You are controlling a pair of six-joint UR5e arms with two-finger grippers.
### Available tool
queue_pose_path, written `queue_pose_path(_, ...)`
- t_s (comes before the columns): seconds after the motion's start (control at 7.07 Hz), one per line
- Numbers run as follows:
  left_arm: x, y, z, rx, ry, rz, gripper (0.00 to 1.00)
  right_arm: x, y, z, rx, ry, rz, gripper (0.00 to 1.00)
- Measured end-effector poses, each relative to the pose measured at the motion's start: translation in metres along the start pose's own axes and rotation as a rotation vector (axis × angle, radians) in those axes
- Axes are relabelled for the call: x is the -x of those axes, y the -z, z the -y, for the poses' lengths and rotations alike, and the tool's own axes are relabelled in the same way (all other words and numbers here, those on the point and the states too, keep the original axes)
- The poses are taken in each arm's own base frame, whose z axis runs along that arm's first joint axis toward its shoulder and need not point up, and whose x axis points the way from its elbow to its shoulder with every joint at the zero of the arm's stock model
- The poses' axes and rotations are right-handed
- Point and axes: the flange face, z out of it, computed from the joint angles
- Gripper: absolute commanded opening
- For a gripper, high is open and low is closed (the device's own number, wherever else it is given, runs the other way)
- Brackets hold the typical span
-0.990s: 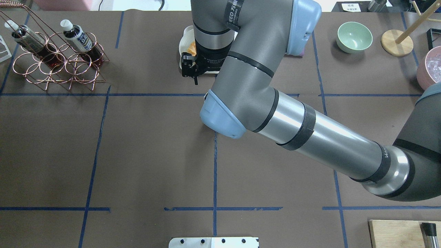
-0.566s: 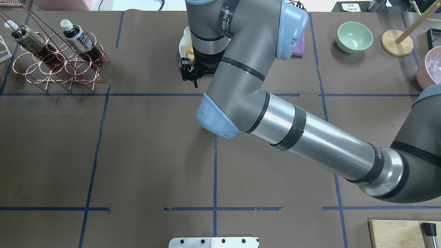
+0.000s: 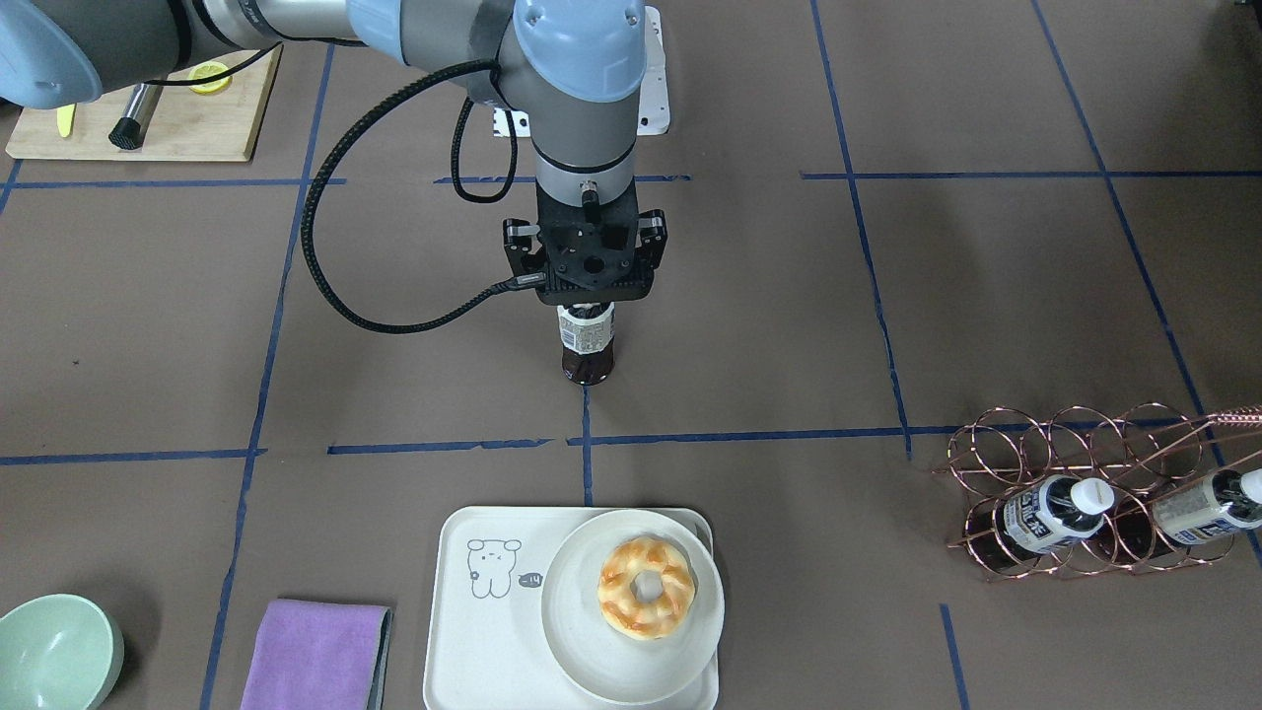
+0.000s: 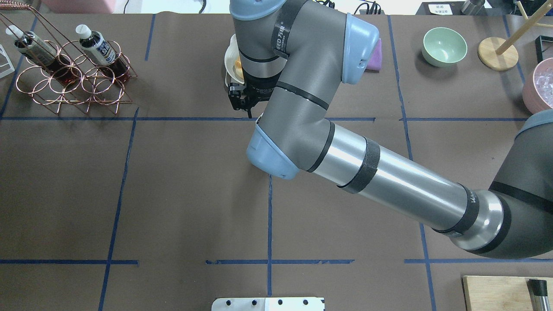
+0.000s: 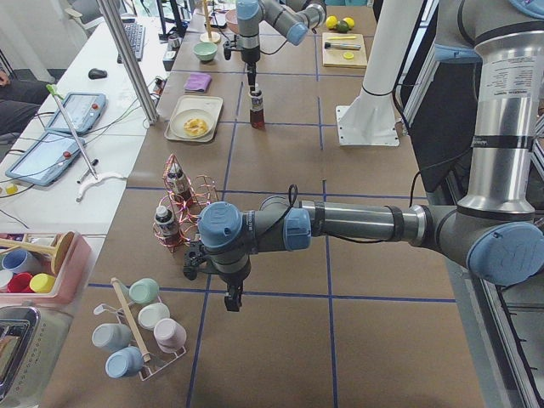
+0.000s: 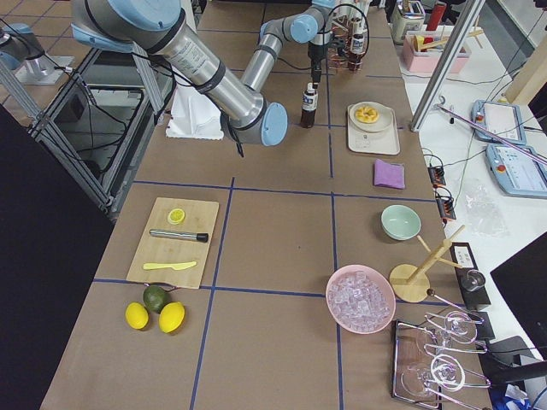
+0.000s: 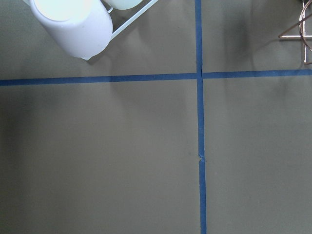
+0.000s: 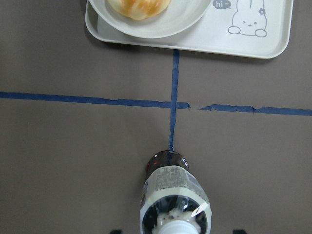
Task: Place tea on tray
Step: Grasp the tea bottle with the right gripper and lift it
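Brown surface (image 3: 887,325), gridded with blue tape. Near its middle, tea (image 3: 587,347), upright on a tape line with its base on the surface. Stands well apart from the tray (image 3: 481,653), with a cross line of tape between the two.

Directly over the bottle, right end effector (image 3: 586,296), pointing straight down. Fingers spread wider than the white cap, one dark tip showing at each side in the wrist view, both clear of the bottle.

On the tray, a rabbit drawing (image 3: 490,568) at one end, and at the other a round plate (image 3: 592,671) carrying a ring-shaped pastry (image 3: 646,588). Beside the tray, a purple cloth (image 3: 315,656), then a green bowl (image 3: 54,653).

Toward the robot's left, a copper wire rack (image 3: 1085,463) holding two more bottles of the same kind, both lying tilted.

Left end effector (image 5: 231,299) hangs high over the surface near that rack. Cannot tell whether spread or pressed together. Under its wrist camera: tape lines, a white mug (image 7: 73,22) and a corner of the rack.
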Motion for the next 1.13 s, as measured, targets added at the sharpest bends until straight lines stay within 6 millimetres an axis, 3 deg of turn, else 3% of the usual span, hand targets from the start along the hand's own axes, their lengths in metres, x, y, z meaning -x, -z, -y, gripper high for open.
queue_pose_path(0.71,0.0004,-0.0006,0.0001,0.000,0.000,0.001,1.00,0.0009,-0.0102,-0.0049,0.006,0.004,-0.013,0.58)
queue_pose_path(0.85,0.0004,-0.0006,0.0001,0.000,0.000,0.001,1.00,0.0010,-0.0105,-0.0055,0.007,0.004,-0.013,0.26)
queue_pose_path(0.99,0.0003,-0.0006,0.0001,0.000,-0.001,0.001,1.00,0.0020,-0.0093,-0.0061,0.007,0.002,-0.012,0.00)
queue_pose_path(1.13,0.0004,-0.0006,0.0001,0.000,-0.001,0.000,1.00,0.0033,-0.0070,-0.0068,0.006,-0.001,-0.009,0.00)
